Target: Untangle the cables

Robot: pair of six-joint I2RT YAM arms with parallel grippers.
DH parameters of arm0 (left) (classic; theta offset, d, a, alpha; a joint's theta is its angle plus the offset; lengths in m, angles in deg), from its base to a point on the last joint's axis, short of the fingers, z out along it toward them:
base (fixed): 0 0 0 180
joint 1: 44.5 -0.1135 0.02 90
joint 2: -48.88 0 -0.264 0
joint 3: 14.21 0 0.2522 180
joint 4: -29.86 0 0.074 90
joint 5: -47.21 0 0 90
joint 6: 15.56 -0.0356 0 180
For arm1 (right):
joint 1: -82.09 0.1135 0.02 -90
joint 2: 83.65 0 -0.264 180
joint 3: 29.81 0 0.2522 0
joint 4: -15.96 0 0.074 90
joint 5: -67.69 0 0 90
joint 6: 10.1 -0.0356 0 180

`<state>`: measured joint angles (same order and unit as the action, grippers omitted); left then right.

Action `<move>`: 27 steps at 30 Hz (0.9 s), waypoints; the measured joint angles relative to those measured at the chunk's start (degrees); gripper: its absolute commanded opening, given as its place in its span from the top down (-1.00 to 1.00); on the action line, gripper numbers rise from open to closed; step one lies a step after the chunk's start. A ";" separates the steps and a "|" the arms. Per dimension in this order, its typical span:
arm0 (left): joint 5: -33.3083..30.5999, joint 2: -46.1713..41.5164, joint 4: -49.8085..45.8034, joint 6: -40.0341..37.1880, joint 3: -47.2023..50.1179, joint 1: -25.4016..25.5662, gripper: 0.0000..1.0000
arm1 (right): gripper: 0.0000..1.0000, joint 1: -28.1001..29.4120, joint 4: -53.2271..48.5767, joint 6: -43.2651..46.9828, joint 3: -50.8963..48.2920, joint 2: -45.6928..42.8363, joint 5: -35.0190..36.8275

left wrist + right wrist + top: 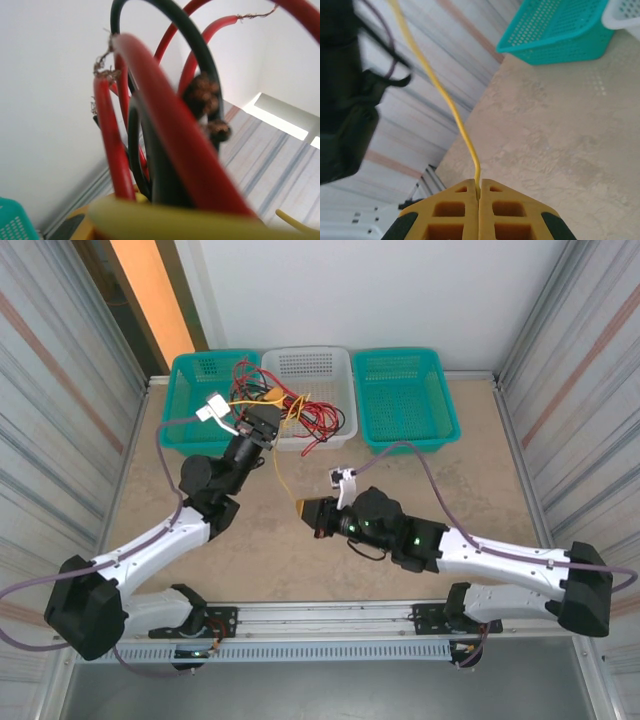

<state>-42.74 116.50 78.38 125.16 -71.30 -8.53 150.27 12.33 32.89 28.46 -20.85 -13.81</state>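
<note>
The right gripper [479,186] is pinching the yellow cable [451,102] between fully closed pads, well above the table [470,500]. That cable is running up and away toward the left gripper [262,426], which is clamping the cables [300,405] in a tangled red, black and yellow bundle above the near rim of the white basket [320,362]. Bare copper ends are showing on several strands in the left wrist view. Two teal baskets [405,365] are flanking the white one at the far edge.
</note>
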 measured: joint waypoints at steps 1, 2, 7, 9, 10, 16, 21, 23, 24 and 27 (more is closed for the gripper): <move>-0.22 0.00 -0.46 -0.61 0.00 -0.04 1.00 | 1.00 1.42 -0.98 1.11 0.63 -0.92 1.42; -0.20 0.00 -0.55 -1.16 0.00 -0.31 1.00 | 1.00 2.49 -2.10 2.12 1.51 -1.75 2.67; -1.44 -0.61 -0.85 -2.62 0.22 -2.32 1.00 | 1.00 5.20 -8.26 7.52 6.95 -5.01 7.45; -1.86 -1.64 -1.33 -3.06 0.87 -3.13 1.00 | 1.00 5.53 -10.38 9.75 8.11 -6.78 8.90; -1.86 -2.32 -1.75 -3.17 1.25 -3.54 1.00 | 1.00 5.81 -11.34 10.86 8.63 -7.76 9.81; -1.40 -5.20 -3.45 -3.41 4.61 -5.22 1.00 | 1.00 6.82 -17.62 17.11 15.15 -11.43 13.70; 1.73 -5.31 -5.18 -2.95 8.59 -5.22 1.00 | 1.00 6.49 -21.57 22.01 22.47 -11.54 16.85; 3.37 -5.44 -5.75 -2.36 10.93 -5.22 1.00 | 1.00 4.83 -23.41 23.76 25.00 -11.52 17.35; 4.31 -5.66 -6.19 -1.86 12.09 -5.20 1.00 | 1.00 3.34 -24.41 24.48 26.40 -11.43 17.46; 7.50 -7.30 -8.20 -0.83 14.23 -5.20 1.00 | 1.00 -2.93 -27.10 25.70 30.47 -10.69 16.72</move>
<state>-35.24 109.20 70.19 124.33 -57.07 -13.73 147.34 -14.78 58.60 58.93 -31.53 2.91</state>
